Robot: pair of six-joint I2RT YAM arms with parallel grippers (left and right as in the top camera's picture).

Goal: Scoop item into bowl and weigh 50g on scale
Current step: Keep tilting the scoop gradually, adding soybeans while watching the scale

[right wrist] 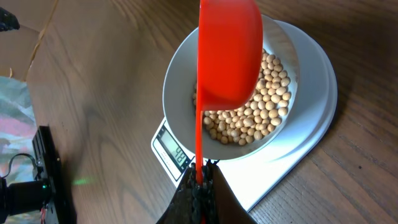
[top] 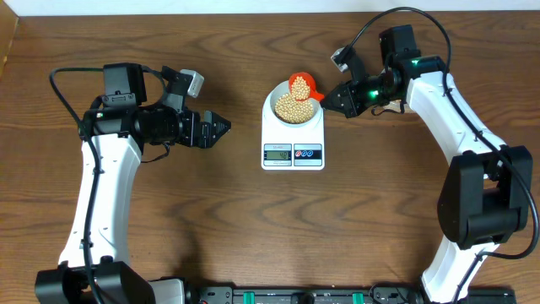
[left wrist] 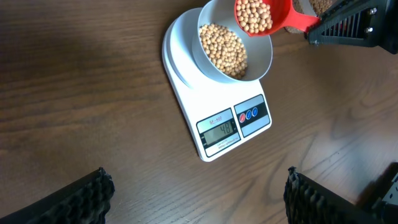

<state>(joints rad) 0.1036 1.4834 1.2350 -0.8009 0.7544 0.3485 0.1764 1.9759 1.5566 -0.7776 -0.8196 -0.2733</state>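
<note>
The white scale point(top: 292, 145) stands mid-table with the pale bowl point(top: 274, 104) on it, partly filled with tan beans point(top: 292, 108). My right gripper point(top: 331, 95) is shut on the handle of a red scoop point(top: 302, 84) that holds beans and hangs tilted over the bowl's far right rim. In the right wrist view the scoop point(right wrist: 227, 50) covers part of the bowl point(right wrist: 177, 81) and the gripper point(right wrist: 199, 177) clamps its handle. In the left wrist view the scale point(left wrist: 186, 93), bowl point(left wrist: 264, 62) and scoop point(left wrist: 264, 15) show. My left gripper point(top: 221, 127) is open and empty, left of the scale.
The scale's display point(left wrist: 219, 130) shows digits I cannot read surely. Mostly bare wooden table lies around, with containers of grains right of the scale, partly hidden by my right arm. The arm bases stand at the front left and front right edges.
</note>
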